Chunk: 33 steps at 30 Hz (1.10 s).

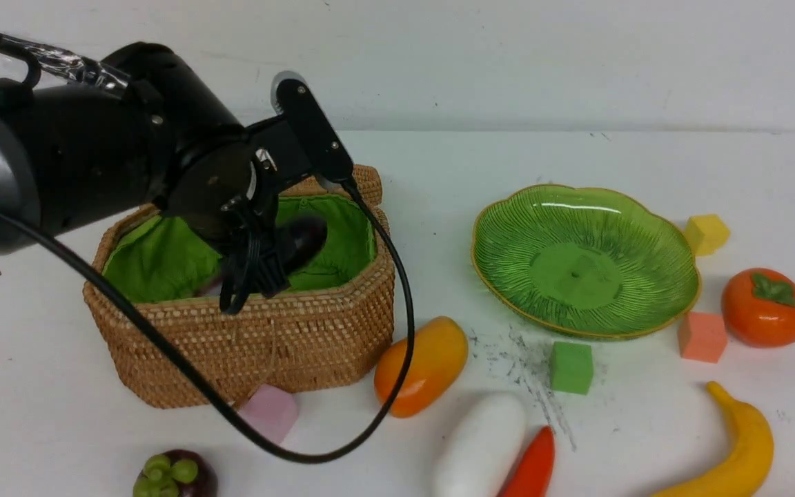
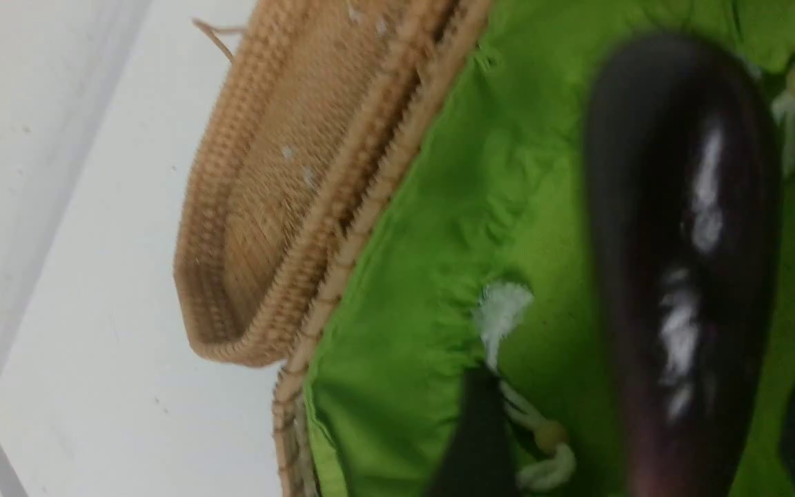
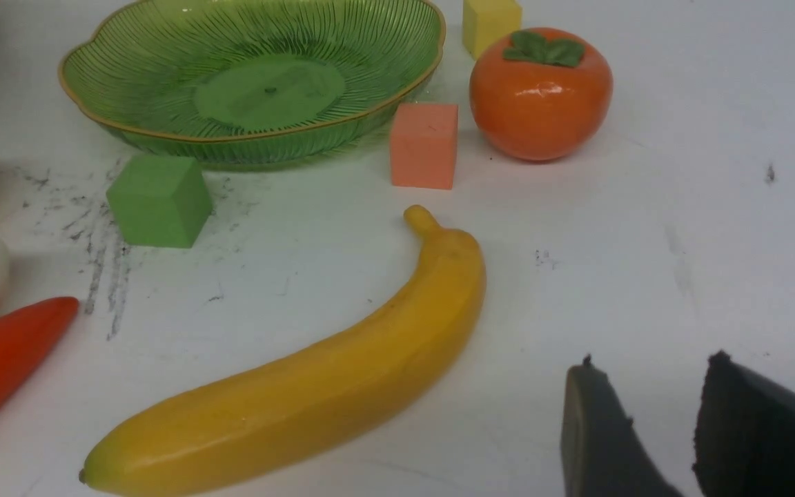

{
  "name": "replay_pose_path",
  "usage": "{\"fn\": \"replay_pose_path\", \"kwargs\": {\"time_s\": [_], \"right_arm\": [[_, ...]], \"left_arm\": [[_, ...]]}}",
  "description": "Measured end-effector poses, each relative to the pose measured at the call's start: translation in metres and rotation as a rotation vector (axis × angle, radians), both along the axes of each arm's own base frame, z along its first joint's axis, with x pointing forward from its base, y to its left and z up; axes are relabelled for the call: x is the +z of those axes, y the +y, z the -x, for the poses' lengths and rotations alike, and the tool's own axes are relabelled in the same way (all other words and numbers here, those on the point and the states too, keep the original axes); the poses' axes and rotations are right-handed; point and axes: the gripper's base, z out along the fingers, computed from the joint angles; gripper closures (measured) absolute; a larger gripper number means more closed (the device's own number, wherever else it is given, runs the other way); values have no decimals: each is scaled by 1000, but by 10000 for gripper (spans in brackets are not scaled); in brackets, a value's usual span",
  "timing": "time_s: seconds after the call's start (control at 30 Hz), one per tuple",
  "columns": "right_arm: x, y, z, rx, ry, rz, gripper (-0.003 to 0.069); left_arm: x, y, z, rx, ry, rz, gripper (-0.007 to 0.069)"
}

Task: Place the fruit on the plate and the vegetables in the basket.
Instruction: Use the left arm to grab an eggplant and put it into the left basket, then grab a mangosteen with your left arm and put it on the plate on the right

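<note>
Table (image 1: 577, 159): white, scuffed with dark marks at lower centre of the front view.

Left arm (image 1: 59, 159): fills the upper left of the frame, reaching down into the basket; a black cable loops from it across the basket front.

Basket (image 1: 266, 345): left of centre, lid (image 1: 370, 181) folded back behind it, green lining exposed.

Plate (image 1: 542, 228): right of centre, nothing on it.

Banana (image 1: 735, 449): lower right corner, on the table.

Radish (image 1: 480, 445): lower centre, with the carrot (image 1: 532, 466) just beside it on the right; both on the table.

Mango (image 1: 421, 366): just beside the basket's right front corner, on the table.

Eggplant (image 1: 304, 238): just let go, dropping into the basket, partly hidden by the arm.

Persimmon (image 1: 764, 307): right edge, near the plate, on the table.

Mangosteen (image 1: 177, 476): bottom edge, left, in front of the basket.

Left hand (image 2: 642, 438): jaws spread wide to either side of the eggplant; green lining shows between one finger (image 2: 473, 449) and the eggplant, so no grip.

Right hand (image 3: 660, 414): over bare table near the banana; fingers parted with a gap, holding nothing.

Cubes: yellow (image 1: 707, 233) behind the plate's right edge; salmon (image 1: 701, 337) between plate and persimmon; green (image 1: 571, 367) just in front of the plate; pink (image 1: 270, 412) against the basket front.
</note>
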Motion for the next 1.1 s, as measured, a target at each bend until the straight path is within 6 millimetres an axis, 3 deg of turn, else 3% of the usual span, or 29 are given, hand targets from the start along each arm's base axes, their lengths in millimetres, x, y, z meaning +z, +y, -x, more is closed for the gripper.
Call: {"fn": "replay_pose_path", "kwargs": {"time_s": [0.03, 0.17, 0.33, 0.5, 0.73, 0.9, 1.1], "right_arm": [[0, 0, 0, 0, 0, 0, 416], [0, 0, 0, 0, 0, 0, 416], [0, 0, 0, 0, 0, 0, 416], [0, 0, 0, 0, 0, 0, 416], [0, 0, 0, 0, 0, 0, 416], [0, 0, 0, 0, 0, 0, 416], [0, 0, 0, 0, 0, 0, 416]], "left_arm": [[0, 1, 1, 10, 11, 4, -1], [11, 5, 13, 46, 39, 53, -39], [40, 18, 43, 117, 97, 142, -14], [55, 50, 84, 266, 293, 184, 57], [23, 91, 119, 364, 442, 405, 83], [2, 93, 131, 413, 524, 539, 83], [-20, 89, 128, 438, 579, 575, 77]]}}
